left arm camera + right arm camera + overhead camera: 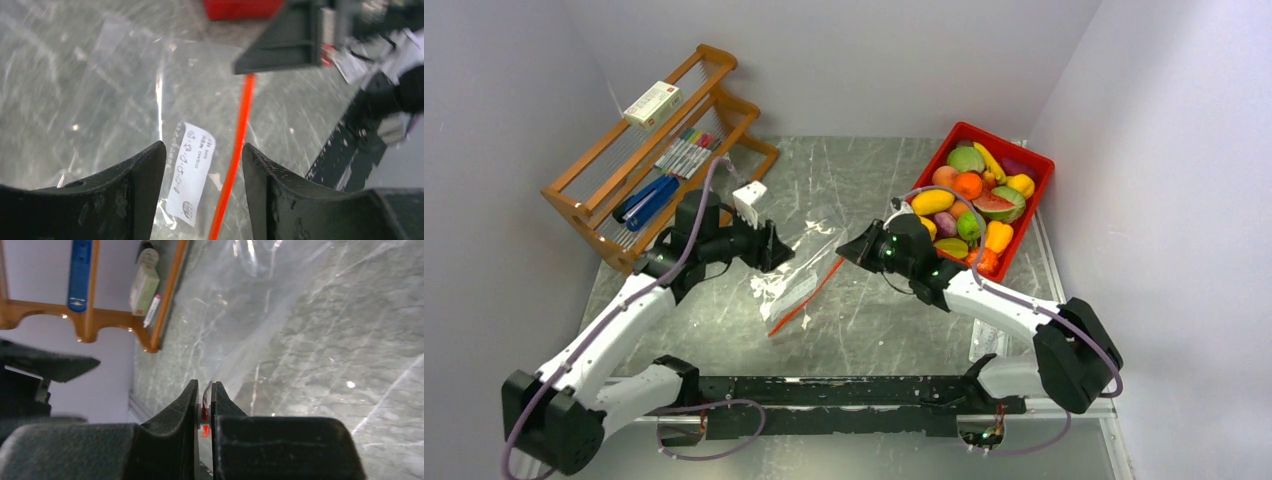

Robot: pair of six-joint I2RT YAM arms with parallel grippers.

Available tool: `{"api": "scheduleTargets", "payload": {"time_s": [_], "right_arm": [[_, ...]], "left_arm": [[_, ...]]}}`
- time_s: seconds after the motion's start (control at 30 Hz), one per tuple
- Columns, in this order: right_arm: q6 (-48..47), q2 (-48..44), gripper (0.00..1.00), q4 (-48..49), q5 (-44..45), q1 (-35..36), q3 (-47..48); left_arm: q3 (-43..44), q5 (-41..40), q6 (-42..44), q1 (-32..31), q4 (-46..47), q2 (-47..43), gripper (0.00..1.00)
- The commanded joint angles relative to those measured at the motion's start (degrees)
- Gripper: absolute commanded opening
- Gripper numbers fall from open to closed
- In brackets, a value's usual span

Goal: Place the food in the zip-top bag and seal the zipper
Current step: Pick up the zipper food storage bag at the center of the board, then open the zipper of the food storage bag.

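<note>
Although the task calls for the food (969, 185) to go inside the bag (796, 262), every piece that shows lies heaped in the red bin (1036, 160) at the far right, well apart from the bag, so the filling is not yet begun and the sealing is further off again. The clear bag hangs crumpled from the right tool near the middle, between the two arms. Its zipper (809, 296) runs as an orange-red line from its far right end down toward the near left. No fruit or vegetable shows through the plastic; only the white label (192, 170) is visible on it. The right tool (205, 385) is pinched tight, and a scrap of orange-red shows between its jaws, so it has hold of the zipper at the strip's far end. The left tool (202, 150) stands with its jaws well apart over the label side of the bag, gripping nothing. Its tips do not touch the plastic. By my judgement the work is at the stage of getting the mouth open: one lip is caught, the other is not, and the opening does not yet gape. What is left is nearly all of it: spreading the mouth, carrying the pieces over from the bin, and pressing the strip closed along its length. A wooden rack (584, 195) at the far left plays no part.
</note>
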Motion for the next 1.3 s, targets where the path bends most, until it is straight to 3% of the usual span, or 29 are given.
{"api": "scheduleTargets", "payload": {"time_s": [0.0,0.2,0.43,0.7,0.97,1.27], "right_arm": [[5.4,-1.4,0.00,-0.7,-8.0,-1.7,2.2],[13.8,-1.5,0.00,4.9,-13.4,-2.7,0.7],[16.2,-1.3,0.00,6.2,-13.2,-2.9,0.2],[16.6,-1.2,0.00,7.3,-12.8,-3.0,-0.7],[16.3,-1.0,0.00,6.1,-13.1,-3.7,-0.1],[15.8,-0.6,0.00,5.7,-13.3,-4.2,-0.2]], "left_arm": [[0.4,9.6,14.8,-3.1,-2.4,-3.9,0.60],[1.1,14.1,22.1,-5.2,-9.1,-1.9,0.68],[-2.3,13.7,22.4,-9.4,-7.0,-1.7,0.69],[-3.2,8.8,23.3,-12.2,-8.0,-1.1,0.61],[-0.1,-2.7,27.0,-16.2,-10.7,1.4,0.54],[-1.4,-4.0,28.1,-16.8,-9.9,-0.5,0.53]]}}
